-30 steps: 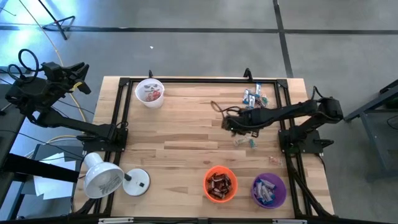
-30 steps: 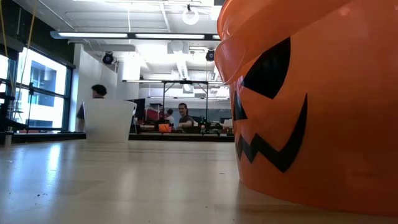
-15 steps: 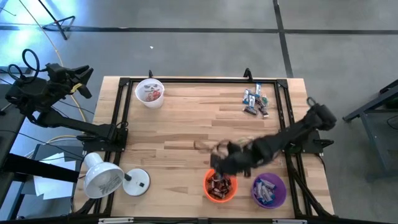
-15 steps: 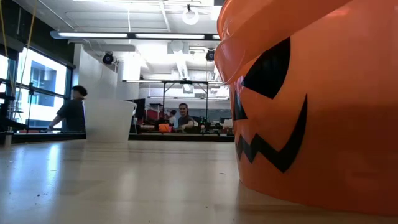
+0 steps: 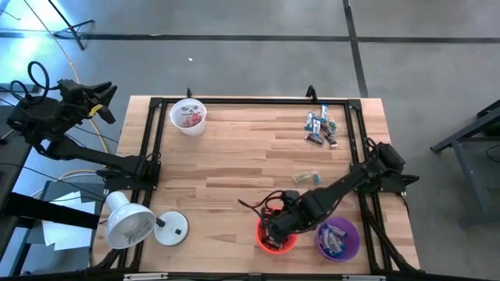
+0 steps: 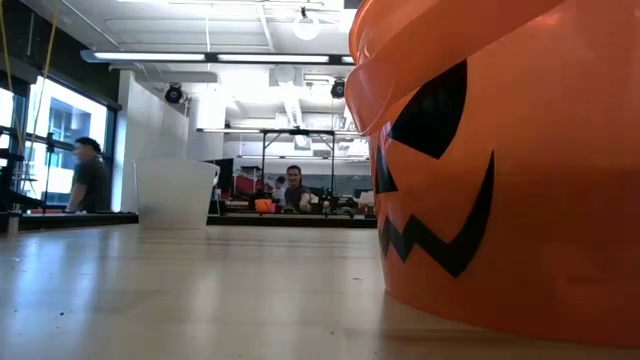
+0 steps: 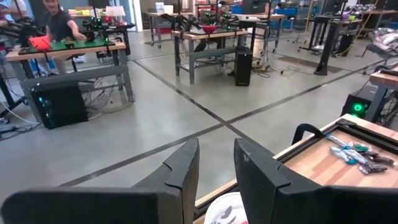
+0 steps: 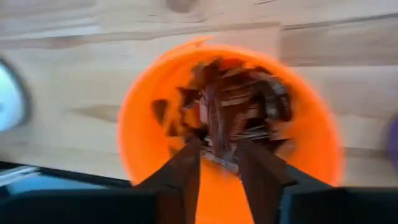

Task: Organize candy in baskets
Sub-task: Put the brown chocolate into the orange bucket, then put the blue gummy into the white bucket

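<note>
Right gripper (image 5: 275, 231) hung over the orange basket (image 8: 143, 106), fingers slightly apart.
Dark-wrapped candy (image 8: 239, 115) lay inside; a clean drop likely needed the fingers centred above the basket.

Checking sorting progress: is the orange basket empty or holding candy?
Holding candy: dark brown-wrapped bars pile inside the orange basket.

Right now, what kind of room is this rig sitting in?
Most likely a robotics lab or open workshop: a bare concrete floor, rows of workbenches loaded with equipment, and people working at stations beyond the wooden table.
</note>
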Robot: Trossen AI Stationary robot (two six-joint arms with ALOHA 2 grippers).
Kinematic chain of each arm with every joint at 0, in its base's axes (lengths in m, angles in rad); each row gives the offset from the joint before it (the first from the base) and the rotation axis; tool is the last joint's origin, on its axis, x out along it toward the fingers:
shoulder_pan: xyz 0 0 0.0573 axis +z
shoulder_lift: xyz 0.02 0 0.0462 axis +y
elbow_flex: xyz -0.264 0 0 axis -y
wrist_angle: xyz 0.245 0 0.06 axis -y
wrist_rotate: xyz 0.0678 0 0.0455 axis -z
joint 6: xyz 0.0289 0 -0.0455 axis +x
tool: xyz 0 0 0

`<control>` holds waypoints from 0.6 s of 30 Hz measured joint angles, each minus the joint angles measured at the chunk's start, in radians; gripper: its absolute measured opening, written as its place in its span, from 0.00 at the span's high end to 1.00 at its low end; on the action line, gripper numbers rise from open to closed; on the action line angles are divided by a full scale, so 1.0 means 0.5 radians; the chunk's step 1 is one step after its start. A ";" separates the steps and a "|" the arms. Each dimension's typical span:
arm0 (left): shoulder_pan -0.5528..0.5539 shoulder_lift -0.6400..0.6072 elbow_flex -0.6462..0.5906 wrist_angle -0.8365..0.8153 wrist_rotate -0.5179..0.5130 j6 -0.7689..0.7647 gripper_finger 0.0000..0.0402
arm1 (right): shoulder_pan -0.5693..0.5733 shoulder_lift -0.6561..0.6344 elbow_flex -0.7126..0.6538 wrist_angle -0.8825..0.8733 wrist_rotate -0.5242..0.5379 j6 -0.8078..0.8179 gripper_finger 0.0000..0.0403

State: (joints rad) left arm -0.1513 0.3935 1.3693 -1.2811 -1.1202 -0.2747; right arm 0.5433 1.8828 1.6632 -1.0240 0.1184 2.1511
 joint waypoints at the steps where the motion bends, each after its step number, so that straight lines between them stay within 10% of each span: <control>1: 0.000 0.000 0.000 0.001 0.000 0.002 0.78 | -0.010 0.001 0.010 -0.061 -0.048 -0.027 0.74; 9: 0.000 0.000 0.000 0.001 -0.126 0.050 0.78 | -0.116 -0.010 0.026 -0.214 -0.432 -0.267 0.54; 18: 0.000 0.000 0.000 0.001 -0.190 0.034 0.78 | -0.294 -0.198 0.026 -0.771 -0.069 -0.433 0.52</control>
State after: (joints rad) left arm -0.1513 0.3935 1.3693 -1.2807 -1.2152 -0.2577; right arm 0.3965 1.7838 1.6759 -1.4093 0.0838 1.9348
